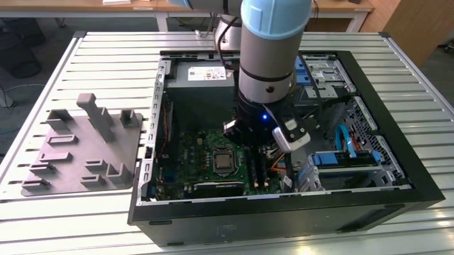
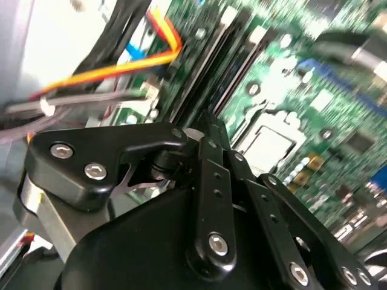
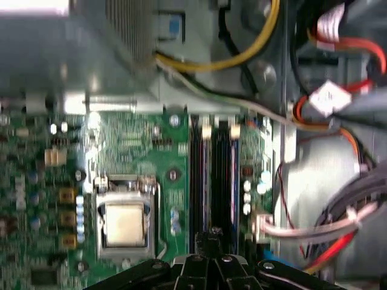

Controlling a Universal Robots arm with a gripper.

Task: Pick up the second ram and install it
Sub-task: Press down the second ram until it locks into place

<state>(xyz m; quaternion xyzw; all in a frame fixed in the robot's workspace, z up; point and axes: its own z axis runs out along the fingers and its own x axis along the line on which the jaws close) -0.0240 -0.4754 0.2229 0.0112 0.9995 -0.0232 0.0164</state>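
My gripper is down inside the open computer case, just above the memory slots on the green motherboard. In both wrist views the black fingers meet at a point, gripper shut, with nothing visibly sticking out between them. Two long dark memory sticks stand side by side in the slots right ahead of the fingertips. I cannot tell which of them is the second ram, or whether the fingertips touch one.
The silver CPU socket lies beside the slots. Orange, yellow and red cables run close on the other side. A grey fixture plate with upright posts lies on the slatted table at the exterior view's left.
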